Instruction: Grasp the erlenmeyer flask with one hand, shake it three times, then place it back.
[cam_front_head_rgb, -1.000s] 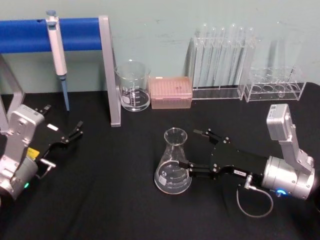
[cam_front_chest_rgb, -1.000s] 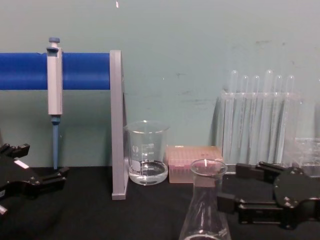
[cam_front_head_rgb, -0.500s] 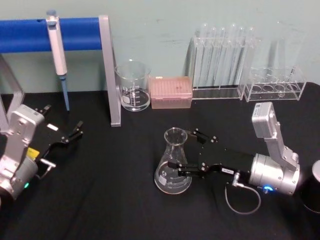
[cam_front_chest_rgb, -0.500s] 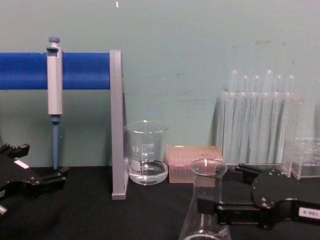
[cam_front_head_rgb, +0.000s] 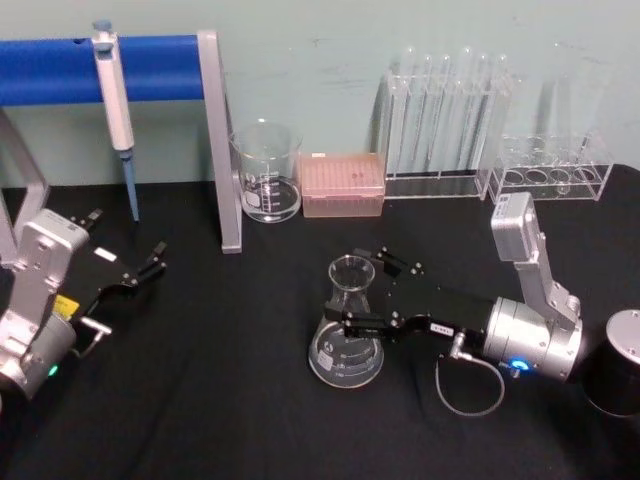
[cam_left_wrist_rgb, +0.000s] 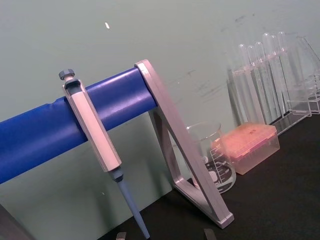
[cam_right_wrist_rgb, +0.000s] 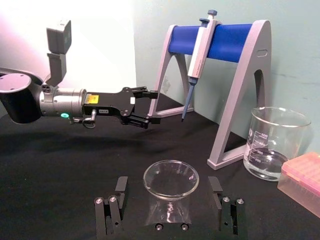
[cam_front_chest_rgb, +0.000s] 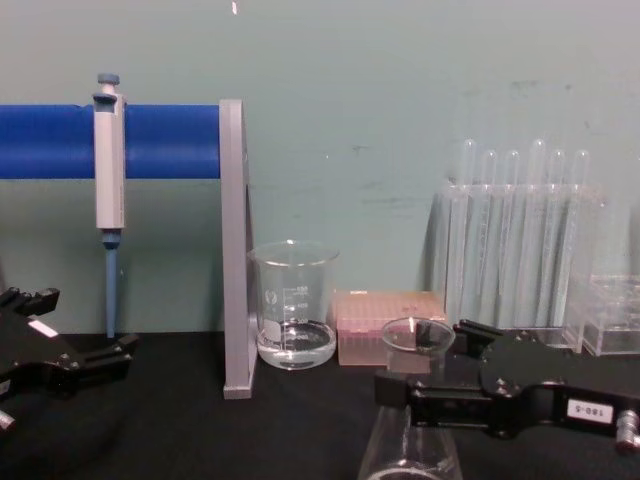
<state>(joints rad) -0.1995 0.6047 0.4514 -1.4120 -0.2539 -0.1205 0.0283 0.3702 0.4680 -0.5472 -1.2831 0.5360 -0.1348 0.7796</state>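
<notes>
Reaching in low from the right, the right gripper has one finger on each side of the flask neck.

The flask stands upright on the black table, near the middle, in front of the beaker and the pink box. The right arm lies flat and low over the table and points to the robot's left. Its fingers are apart, with the glass neck between them just under the rim. A small gap shows on each side, so they are not squeezing it. The left gripper sits well apart at the left side of the table, near the blue stand, with its fingers apart too.
</notes>
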